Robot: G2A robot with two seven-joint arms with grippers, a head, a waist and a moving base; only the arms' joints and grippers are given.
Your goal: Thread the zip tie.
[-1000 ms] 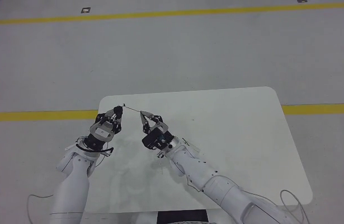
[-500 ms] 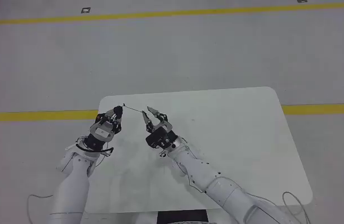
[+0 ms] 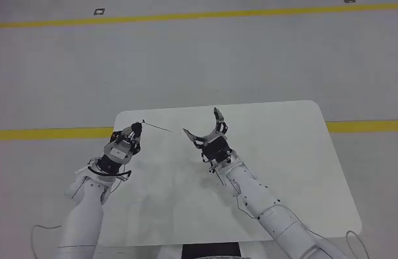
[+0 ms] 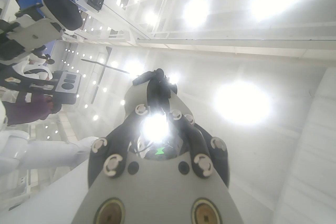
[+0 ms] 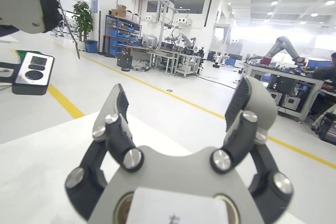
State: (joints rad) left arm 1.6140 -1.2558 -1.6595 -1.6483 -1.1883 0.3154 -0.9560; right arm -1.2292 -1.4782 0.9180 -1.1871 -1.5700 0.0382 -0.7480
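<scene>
Left of centre, the left claw pinches the zip tie. At centre frame, the right claw is spread wide.

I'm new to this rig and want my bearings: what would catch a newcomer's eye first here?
The right tool stands wide open and empty above the white table, near its far edge. Beside it, the left tool is shut on a thin black zip tie, whose free end points toward the right tool without touching it.
</scene>
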